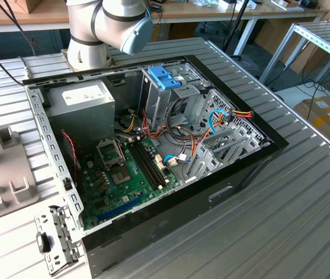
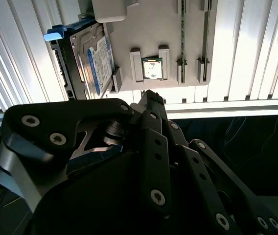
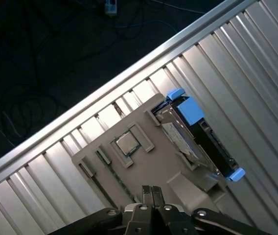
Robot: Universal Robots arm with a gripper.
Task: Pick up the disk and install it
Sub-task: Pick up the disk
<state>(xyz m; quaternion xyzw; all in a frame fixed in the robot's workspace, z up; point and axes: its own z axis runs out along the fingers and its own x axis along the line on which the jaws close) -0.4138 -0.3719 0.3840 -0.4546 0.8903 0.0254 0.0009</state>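
GRIPPER (image 3: 151,190) hovering over the holder (image 3: 144,171), fingers pressing together, gripping nothing | DISK (image 3: 197,142) sitting edge-up in the holder's end slot | RISK – closed fingers probably striking the disk's top edge or slot wall, tipping it | ROOM – bare slats (image 3: 256,73) lying open beyond the disk; table edge (image 3: 104,93) running close past the holder

The pale plastic holder (image 2: 178,73) hides the lower side of the light-blue-railed grey-metal disk (image 2: 87,58). Picture edges cut off the black gripper (image 3: 151,189) and the grey robot arm (image 1: 110,29).
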